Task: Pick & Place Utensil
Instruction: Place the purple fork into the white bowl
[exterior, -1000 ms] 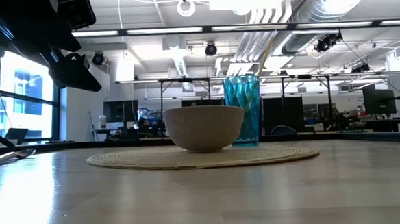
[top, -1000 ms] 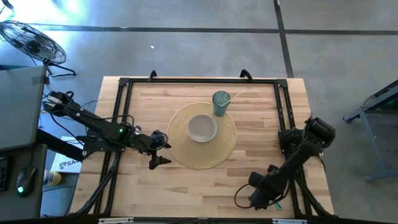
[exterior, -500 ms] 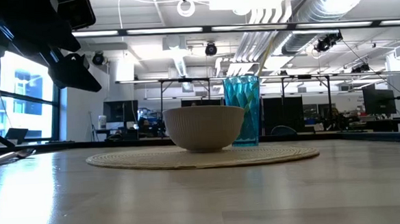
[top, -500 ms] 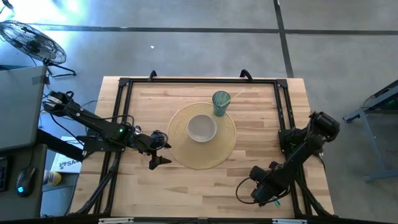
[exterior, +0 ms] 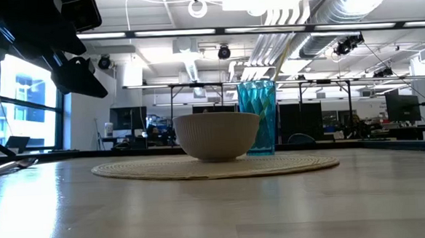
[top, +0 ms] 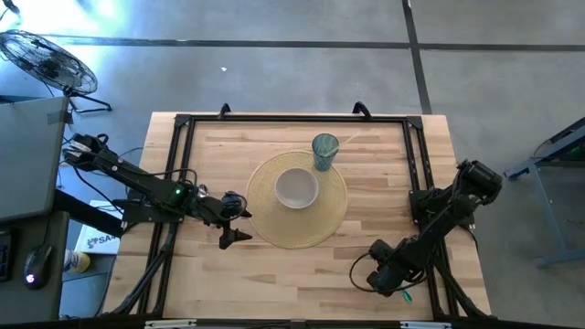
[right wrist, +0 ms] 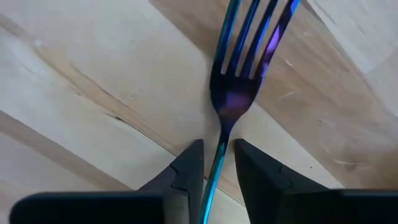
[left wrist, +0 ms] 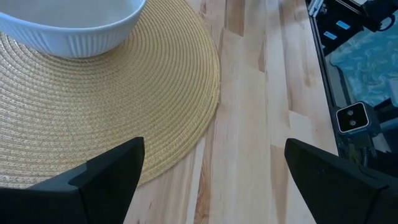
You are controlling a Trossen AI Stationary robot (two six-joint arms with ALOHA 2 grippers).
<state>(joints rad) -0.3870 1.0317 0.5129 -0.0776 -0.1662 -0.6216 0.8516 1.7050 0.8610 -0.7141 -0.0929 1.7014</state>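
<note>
An iridescent blue-purple fork [right wrist: 227, 102] is between my right gripper's fingers, which are closing on it, near the table's near right corner [top: 382, 274]. A white ribbed bowl [top: 297, 188] rests on a round woven placemat [top: 274, 228] at mid-table. A teal cup [top: 324, 151] stands at the mat's far edge, with a pale stick leaning in it. My left gripper [top: 233, 226] hangs open just left of the mat [left wrist: 214, 168]. My right gripper straddles the fork's thin handle [right wrist: 216, 163] with its two fingers [right wrist: 188, 163], just behind the neck. The fingers point down at the fork, and the tines point away past the fingertips. Whether the tines touch the table cannot be told.
A black metal frame [top: 178, 164] runs along the table's left, far and right sides. Bare wood lies between the mat and the right arm [top: 366, 228]. In the low view the bowl [exterior: 217, 135] and cup [exterior: 260, 116] stand mid-table, with the left arm [exterior: 71, 68] above on the left.
My right gripper has drifted a little toward the table's far right, away from the near edge, and the right arm's elbow has swung right with it. The left arm, bowl, cup and mat have stayed put.
</note>
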